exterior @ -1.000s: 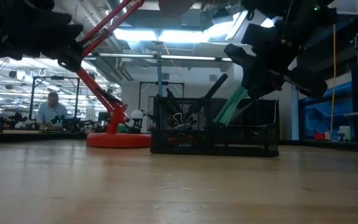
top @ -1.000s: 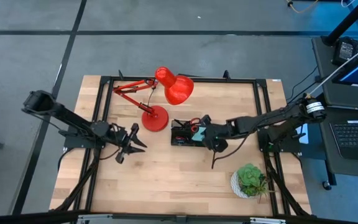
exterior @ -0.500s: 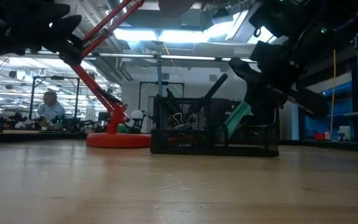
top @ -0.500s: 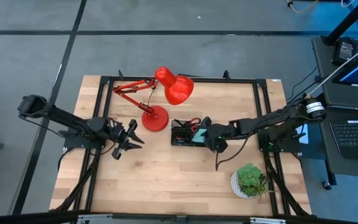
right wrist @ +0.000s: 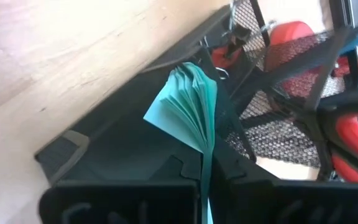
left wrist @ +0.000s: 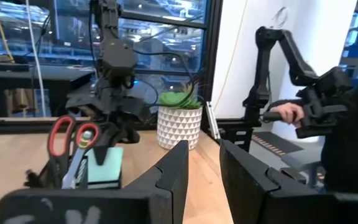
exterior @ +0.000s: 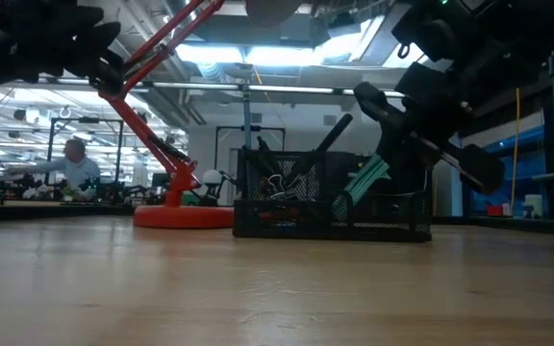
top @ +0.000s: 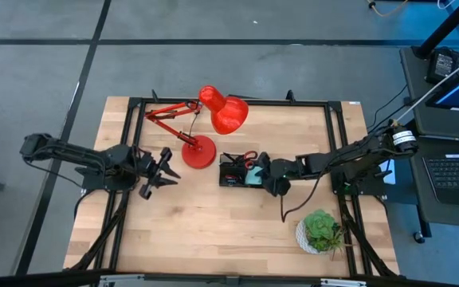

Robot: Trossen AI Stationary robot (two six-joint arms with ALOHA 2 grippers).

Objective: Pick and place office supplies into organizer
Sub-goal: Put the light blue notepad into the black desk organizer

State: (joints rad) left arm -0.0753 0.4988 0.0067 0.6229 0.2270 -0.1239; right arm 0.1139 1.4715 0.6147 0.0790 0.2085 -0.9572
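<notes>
A black mesh organizer point(exterior: 330, 197) sits on a wooden table point(exterior: 258, 288), seen level across its surface. Just left of the organizer is the round red base of a desk lamp point(exterior: 183, 215), whose red arm slants up and left from it. A teal sticky-note pad point(exterior: 364, 181) leans tilted in the organizer's right part, with dark pens and clips showing through the mesh to its left. Above the organizer's right end hangs the right gripper point(exterior: 431, 115), a dark bulk just over the pad. The other arm is a dark shape far up and left of the organizer. Well behind the lamp base, a person point(exterior: 70, 173) sits in the room.
</notes>
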